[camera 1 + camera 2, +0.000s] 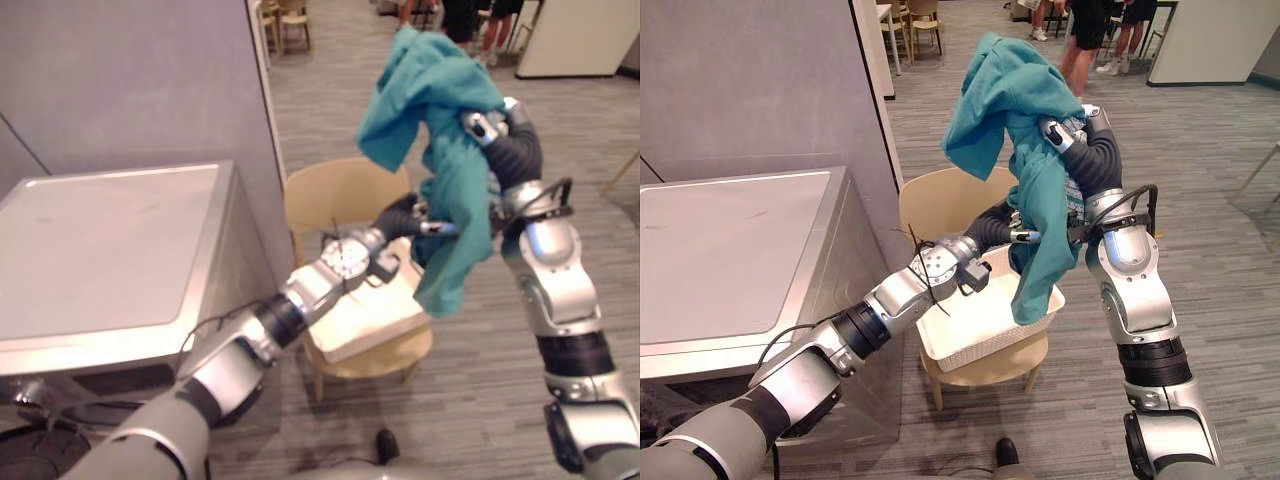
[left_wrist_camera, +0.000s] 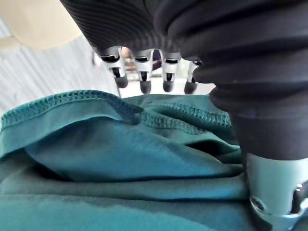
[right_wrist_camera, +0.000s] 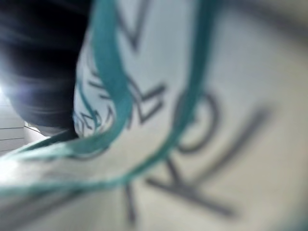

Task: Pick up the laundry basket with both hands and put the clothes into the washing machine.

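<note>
A teal garment (image 1: 440, 90) hangs high from my right hand (image 1: 1060, 132), which is raised above the chair and shut on the cloth. The garment's tail (image 1: 1035, 270) dangles down to the white laundry basket (image 1: 980, 320), which sits on a tan wooden chair (image 1: 940, 205). My left hand (image 1: 995, 225) reaches across the basket to the hanging cloth. In the left wrist view its fingers (image 2: 142, 72) stand straight just above the teal folds (image 2: 120, 154), gripping nothing. A white printed cloth (image 3: 183, 120) with teal edges lies close to the right wrist camera.
The silver washing machine (image 1: 110, 250) stands at the left with its lid closed, against a grey partition wall (image 1: 130, 80). People's legs (image 1: 1080, 40) and more chairs (image 1: 920, 20) show at the far end of the room. Striped floor lies to the right.
</note>
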Available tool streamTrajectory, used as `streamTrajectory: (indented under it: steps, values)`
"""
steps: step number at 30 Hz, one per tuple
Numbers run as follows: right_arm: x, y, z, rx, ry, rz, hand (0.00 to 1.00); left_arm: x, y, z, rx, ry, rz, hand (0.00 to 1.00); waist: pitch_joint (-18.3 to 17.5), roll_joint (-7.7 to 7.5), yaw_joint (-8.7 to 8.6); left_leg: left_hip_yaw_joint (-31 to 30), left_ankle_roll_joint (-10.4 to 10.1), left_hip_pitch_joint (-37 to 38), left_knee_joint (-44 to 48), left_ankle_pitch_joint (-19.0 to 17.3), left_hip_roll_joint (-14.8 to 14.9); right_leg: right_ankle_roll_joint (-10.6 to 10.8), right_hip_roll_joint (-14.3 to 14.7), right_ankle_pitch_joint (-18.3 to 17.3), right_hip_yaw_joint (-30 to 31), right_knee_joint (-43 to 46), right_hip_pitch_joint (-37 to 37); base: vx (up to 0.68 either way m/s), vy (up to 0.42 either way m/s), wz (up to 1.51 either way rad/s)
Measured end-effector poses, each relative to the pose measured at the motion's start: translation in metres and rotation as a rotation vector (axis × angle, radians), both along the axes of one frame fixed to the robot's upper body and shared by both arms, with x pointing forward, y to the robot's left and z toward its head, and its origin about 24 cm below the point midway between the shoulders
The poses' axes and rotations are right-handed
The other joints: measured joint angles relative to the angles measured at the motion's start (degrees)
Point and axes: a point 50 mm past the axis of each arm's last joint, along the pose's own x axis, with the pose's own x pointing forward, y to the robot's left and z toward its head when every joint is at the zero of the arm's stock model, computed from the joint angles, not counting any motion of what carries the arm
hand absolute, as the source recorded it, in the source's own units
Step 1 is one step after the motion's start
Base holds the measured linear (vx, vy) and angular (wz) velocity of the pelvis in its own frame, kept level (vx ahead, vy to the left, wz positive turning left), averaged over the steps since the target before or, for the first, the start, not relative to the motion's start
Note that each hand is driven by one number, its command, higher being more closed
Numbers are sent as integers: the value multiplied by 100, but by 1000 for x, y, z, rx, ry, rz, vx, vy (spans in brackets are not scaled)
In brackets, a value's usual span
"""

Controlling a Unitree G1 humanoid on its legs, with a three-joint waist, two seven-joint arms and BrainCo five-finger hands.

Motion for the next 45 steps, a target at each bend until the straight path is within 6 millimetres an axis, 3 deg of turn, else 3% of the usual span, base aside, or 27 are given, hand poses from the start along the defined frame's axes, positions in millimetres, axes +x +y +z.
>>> streamTrajectory:
  steps: [11, 23, 24, 43, 44, 45]
  values:
    - [-1, 13, -2, -5, 3, 58, 100, 14, 16, 21, -159, 48, 81, 0, -1, -29, -4, 16, 3, 12, -14, -2, 2, 0, 8, 0, 18, -10, -4, 0, 0, 0]
    - [-8, 25, -6, -18, -7, 141, 100, 16, 29, 33, -202, 29, 93, 0, -5, -61, -7, 55, 3, 46, -39, -2, 4, 0, 8, 1, 47, -11, -3, -3, -3, -1]
    - [-10, 26, -10, -17, 1, 149, 100, 17, 31, 33, -200, 28, 94, 100, -4, -68, -5, 56, 3, 48, -43, -2, 4, 0, 9, 1, 48, -11, -3, 0, 0, 0]
    - [-13, 28, -22, 25, 29, 174, 100, 15, 36, 39, -197, -8, 89, 100, -25, -171, -14, 97, 4, 120, -147, -1, 1, 47, -8, 35, 45, -116, 47, 0, -1, 0]
    - [-13, 28, -22, 25, 29, 174, 0, 15, 36, 39, -197, -8, 89, 100, -25, -171, -13, 96, 4, 121, -150, -1, 0, 47, -8, 35, 45, -115, 47, 0, 0, 0]
    - [-13, 28, -22, 27, 30, 174, 0, 15, 36, 39, -197, -8, 89, 100, -25, -172, -13, 93, 5, 125, -154, 0, -1, 47, -7, 35, 44, -115, 49, 0, 0, 0]
